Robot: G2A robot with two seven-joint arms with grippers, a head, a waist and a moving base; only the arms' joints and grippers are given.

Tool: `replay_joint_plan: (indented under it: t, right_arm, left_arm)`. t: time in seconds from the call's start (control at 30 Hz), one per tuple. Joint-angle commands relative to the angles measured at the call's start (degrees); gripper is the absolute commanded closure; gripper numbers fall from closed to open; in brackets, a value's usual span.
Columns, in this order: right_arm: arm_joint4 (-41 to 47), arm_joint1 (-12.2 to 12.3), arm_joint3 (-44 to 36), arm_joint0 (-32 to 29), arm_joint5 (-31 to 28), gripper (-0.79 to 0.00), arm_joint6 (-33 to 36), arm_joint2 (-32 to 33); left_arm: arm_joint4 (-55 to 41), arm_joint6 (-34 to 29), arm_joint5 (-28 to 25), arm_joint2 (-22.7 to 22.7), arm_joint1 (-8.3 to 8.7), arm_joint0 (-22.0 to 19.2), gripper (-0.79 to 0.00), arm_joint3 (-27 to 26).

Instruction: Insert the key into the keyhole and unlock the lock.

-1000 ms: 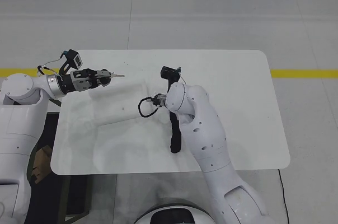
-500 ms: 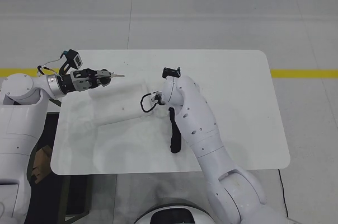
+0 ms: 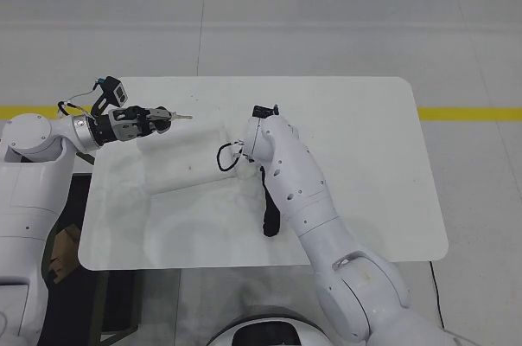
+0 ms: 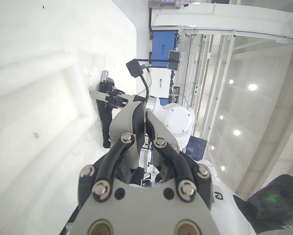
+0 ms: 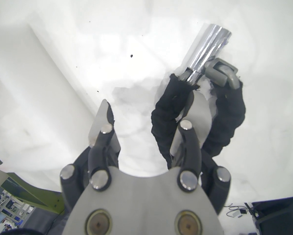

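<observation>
My left gripper (image 3: 165,118) hovers over the table's far left part, shut on the key (image 3: 182,116), whose blade points toward the middle. In the left wrist view the thin key (image 4: 145,123) is pinched edge-on between the pads. The lock is a black fabric-covered cable (image 5: 161,121) with a chrome cylinder (image 5: 206,47) at its end. My right gripper (image 5: 146,116) is open down at the lock, with one finger (image 5: 195,113) inside the cable's loop and the other outside it. From above, the black cable (image 3: 269,208) runs toward the near edge, partly under the right arm.
A white shallow tray (image 3: 179,160) lies on the white table (image 3: 365,173) between the two arms, next to the lock. Floor with a yellow line (image 3: 468,113) shows to the left and right of the table. The table's right half holds nothing.
The right arm has swung its forearm and wrist round over the lock, shifting the small cable loop slightly. The left arm with the key has stayed still.
</observation>
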Motion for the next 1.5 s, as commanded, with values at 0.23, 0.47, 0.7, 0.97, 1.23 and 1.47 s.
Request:
replay_joint_plan:
  t: [0.23, 0.47, 0.7, 0.97, 1.23, 1.47]
  right_arm:
    - [0.4, -0.5, 4.6, 2.1, 1.4, 0.000, -1.4, 1.0]
    - [2.1, -0.1, 1.1, 1.3, -2.1, 0.000, 2.1, 2.1]
    - [3.5, 1.4, -8.5, -0.5, -11.6, 0.000, 11.6, 6.4]
    - [8.3, 3.0, -18.5, -2.2, -19.5, 0.000, 18.9, 13.8]
    - [8.3, 3.0, -18.5, -2.2, -19.5, 0.000, 18.9, 13.8]
    - [16.6, 4.5, -27.5, -9.9, -31.4, 0.000, 7.0, 9.1]
  left_arm:
    - [0.0, 0.0, 0.0, 0.0, 0.00, 0.0, 0.000, 0.0]
    - [0.0, 0.0, 0.0, 0.0, 0.00, 0.0, 0.000, 0.0]
    - [0.0, 0.0, 0.0, 0.0, 0.00, 0.0, 0.000, 0.0]
    - [0.0, 0.0, 0.0, 0.0, 0.00, 0.0, 0.000, 0.0]
    - [0.0, 0.0, 0.0, 0.0, 0.00, 0.0, 0.000, 0.0]
    - [0.0, 0.0, 0.0, 0.0, 0.00, 0.0, 0.000, 0.0]
